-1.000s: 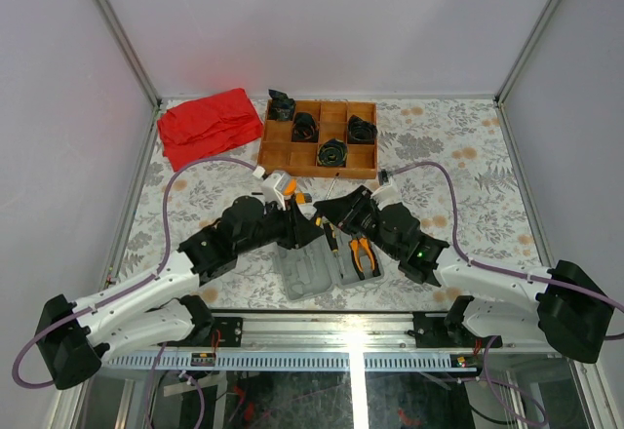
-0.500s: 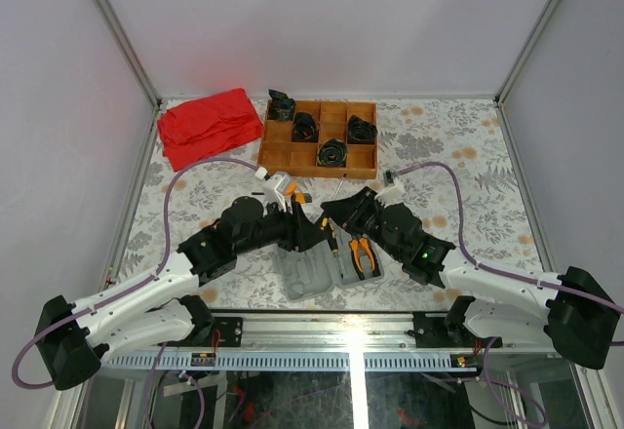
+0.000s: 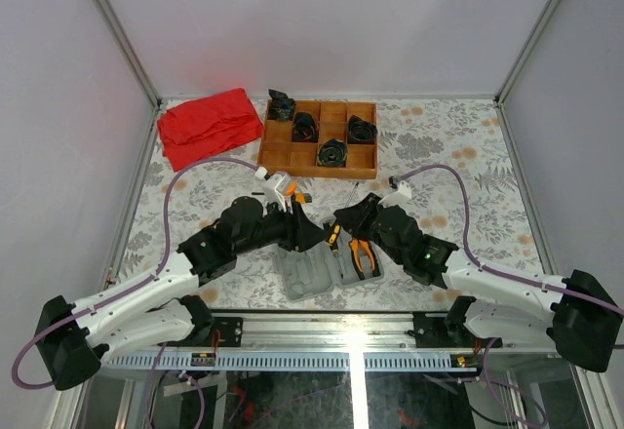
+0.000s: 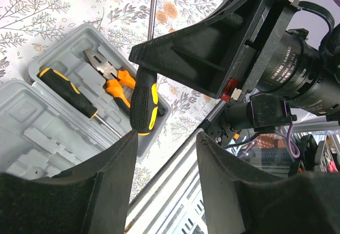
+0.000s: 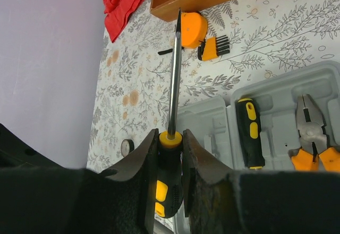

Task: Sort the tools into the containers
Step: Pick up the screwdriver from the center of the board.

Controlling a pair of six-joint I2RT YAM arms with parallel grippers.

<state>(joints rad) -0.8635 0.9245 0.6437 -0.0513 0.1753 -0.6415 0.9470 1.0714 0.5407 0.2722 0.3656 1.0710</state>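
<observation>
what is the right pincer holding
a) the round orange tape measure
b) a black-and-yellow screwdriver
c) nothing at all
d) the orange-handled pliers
b: in the right wrist view the right pincer is clamped on the handle of a black-and-yellow screwdriver, while the pliers lie in the grey case and the tape measure lies outside it.
</observation>
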